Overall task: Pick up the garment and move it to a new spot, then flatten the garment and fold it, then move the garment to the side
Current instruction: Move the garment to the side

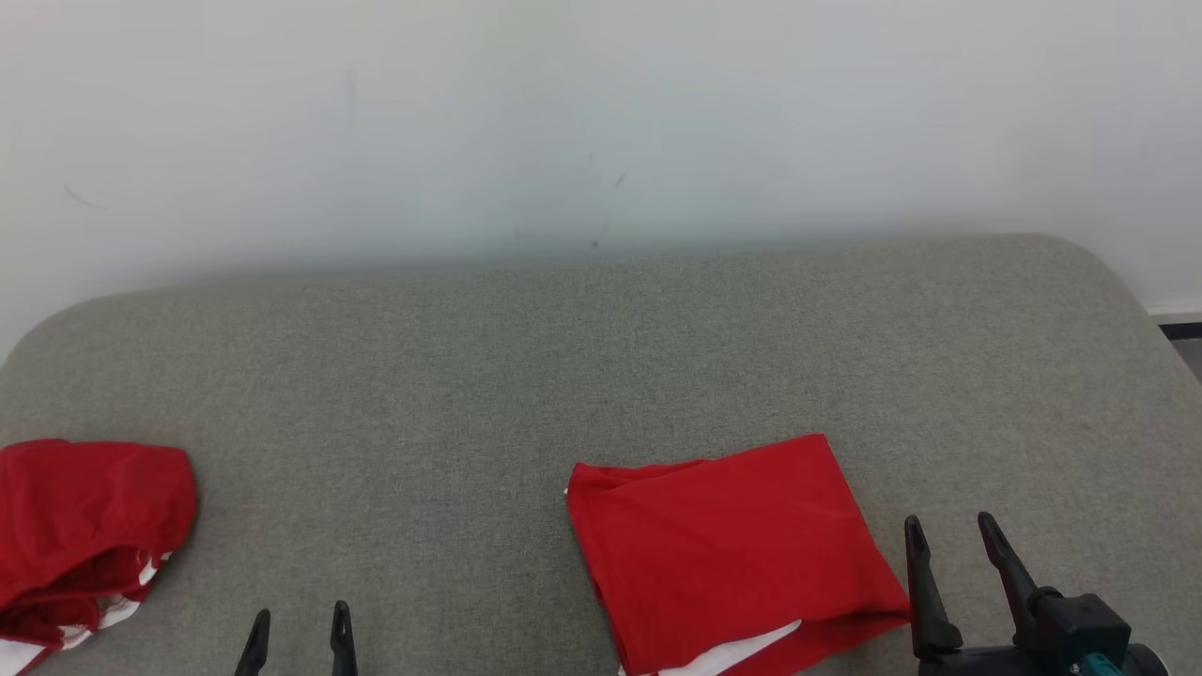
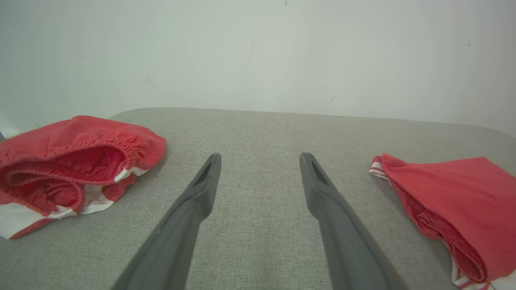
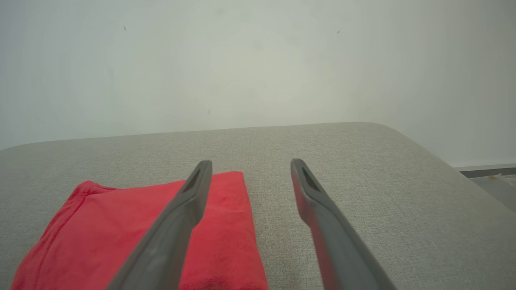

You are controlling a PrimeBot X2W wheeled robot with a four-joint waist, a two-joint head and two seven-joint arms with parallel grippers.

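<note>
Both arms end empty: the left gripper [image 1: 301, 612] and the right gripper [image 1: 947, 518] each hover with 2 fingers spread wide over the grey padded surface [image 1: 563, 357]. A folded red garment [image 1: 732, 549] lies flat just beside the right gripper, on its left. A crumpled red garment [image 1: 84, 535] sits at the surface's far left.

head: high, down onto grey surface [image 1: 563, 357] | wrists: low, facing wall [image 2: 258, 48] | shared: folded red garment [image 1: 732, 545]
</note>
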